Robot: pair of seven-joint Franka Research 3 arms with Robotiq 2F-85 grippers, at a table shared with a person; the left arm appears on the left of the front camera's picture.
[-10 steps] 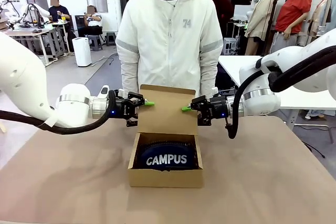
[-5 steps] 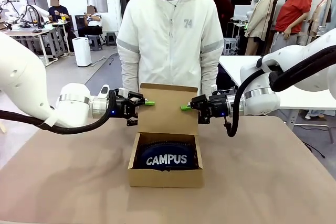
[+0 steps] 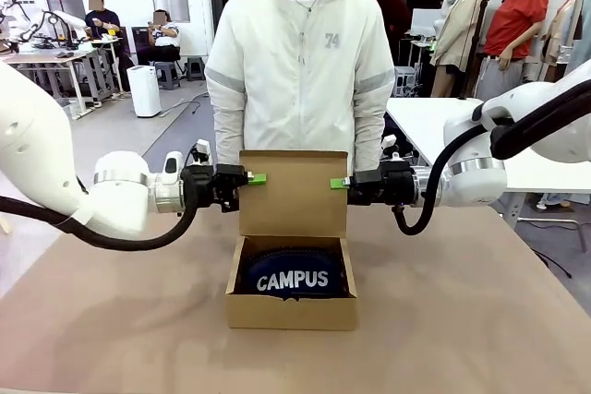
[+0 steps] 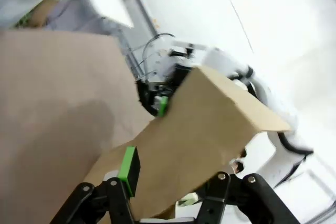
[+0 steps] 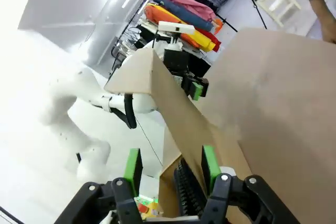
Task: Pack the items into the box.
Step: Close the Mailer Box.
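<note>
While the navy blue soft pouch with white CAMPUS lettering (image 3: 293,276) already sits inside the shallow brown cardboard box (image 3: 291,311) mid-table, its hinged flap lid (image 3: 293,193) stands upright, each side edge between part-open fingers: left gripper (image 3: 256,178), right gripper (image 3: 338,184). I'd fold it forward evenly, both sides together, so it doesn't twist.
</note>
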